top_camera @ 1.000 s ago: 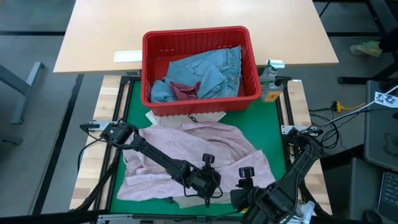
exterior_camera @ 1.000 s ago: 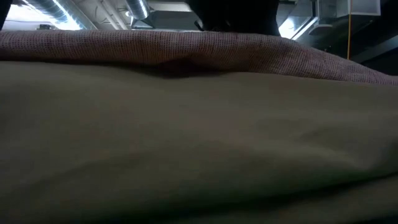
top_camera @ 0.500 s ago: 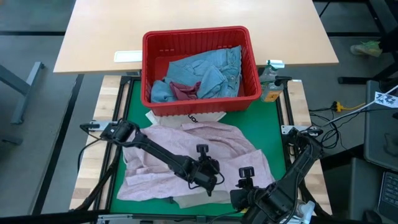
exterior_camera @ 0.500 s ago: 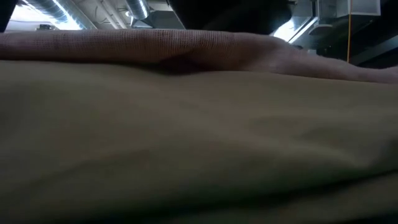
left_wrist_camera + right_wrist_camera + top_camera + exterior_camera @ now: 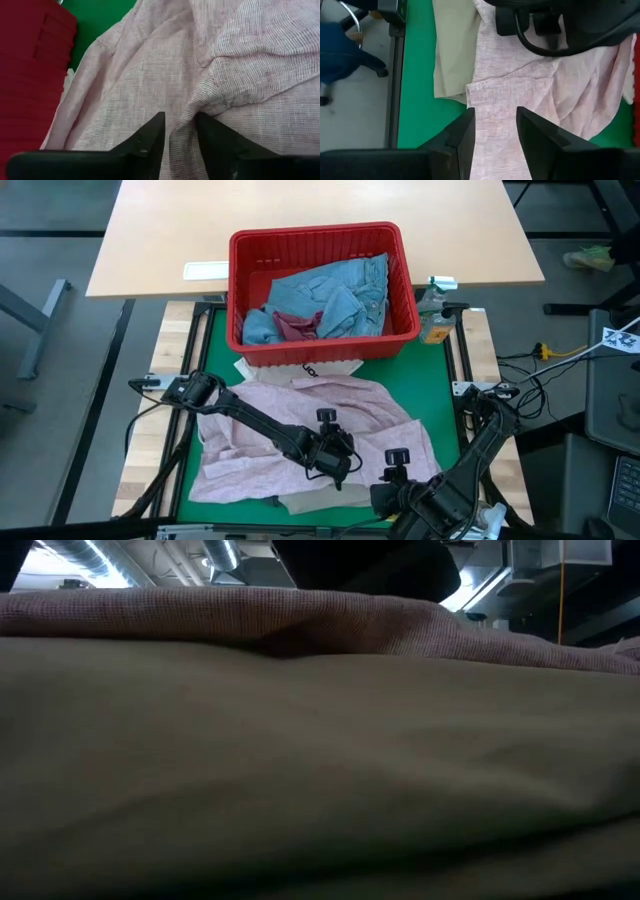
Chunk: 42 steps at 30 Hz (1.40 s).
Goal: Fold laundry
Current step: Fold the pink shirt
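Pink top (image 5: 320,435) lay spread on the green table (image 5: 212,340), over beige trousers (image 5: 451,45). My left jaws (image 5: 177,135) stood apart astride a pinched ridge of it; my right jaws (image 5: 495,127) waited apart above its hem. Next: regrip and fold over.

In the low view we see little beyond beige trousers (image 5: 320,770) and the mottled pink top (image 5: 200,615) filling the picture, hiding the table. The pink top covers most of the trousers (image 5: 310,502) from above. The red basket (image 5: 30,75) is cut off in the left wrist view.
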Each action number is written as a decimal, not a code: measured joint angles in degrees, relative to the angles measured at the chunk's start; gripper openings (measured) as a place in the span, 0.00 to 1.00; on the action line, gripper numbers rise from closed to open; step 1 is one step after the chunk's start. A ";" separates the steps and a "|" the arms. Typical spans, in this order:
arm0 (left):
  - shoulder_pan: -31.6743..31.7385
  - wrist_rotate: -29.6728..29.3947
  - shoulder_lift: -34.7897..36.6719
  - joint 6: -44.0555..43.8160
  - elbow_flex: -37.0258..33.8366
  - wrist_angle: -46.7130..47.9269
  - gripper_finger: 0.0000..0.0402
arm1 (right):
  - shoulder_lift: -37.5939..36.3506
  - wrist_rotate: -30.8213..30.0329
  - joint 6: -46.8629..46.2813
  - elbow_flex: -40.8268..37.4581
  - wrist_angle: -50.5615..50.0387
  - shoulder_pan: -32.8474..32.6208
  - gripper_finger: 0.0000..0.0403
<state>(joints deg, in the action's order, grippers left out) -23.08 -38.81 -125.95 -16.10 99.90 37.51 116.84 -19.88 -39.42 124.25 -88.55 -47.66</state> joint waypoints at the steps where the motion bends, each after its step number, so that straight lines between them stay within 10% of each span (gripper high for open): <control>1: -0.16 0.05 0.00 0.00 0.62 0.61 0.28 | 0.00 0.16 -1.29 0.00 0.00 0.00 0.36; 11: -2.71 1.24 0.11 5.58 11.16 6.77 0.29 | 0.00 -1.19 -4.24 -0.07 0.07 -3.47 0.36; 25: -4.50 4.74 0.22 2.25 26.59 44.61 0.21 | -0.75 -8.84 3.97 -0.07 -1.45 -1.59 0.36; 42: -1.14 10.63 19.39 1.58 13.70 52.46 0.07 | -14.42 -10.16 20.26 -17.10 0.37 18.63 0.36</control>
<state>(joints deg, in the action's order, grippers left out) -24.22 -28.17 -106.56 -14.52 113.60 89.97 102.41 -30.03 -19.16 107.14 -88.18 -29.03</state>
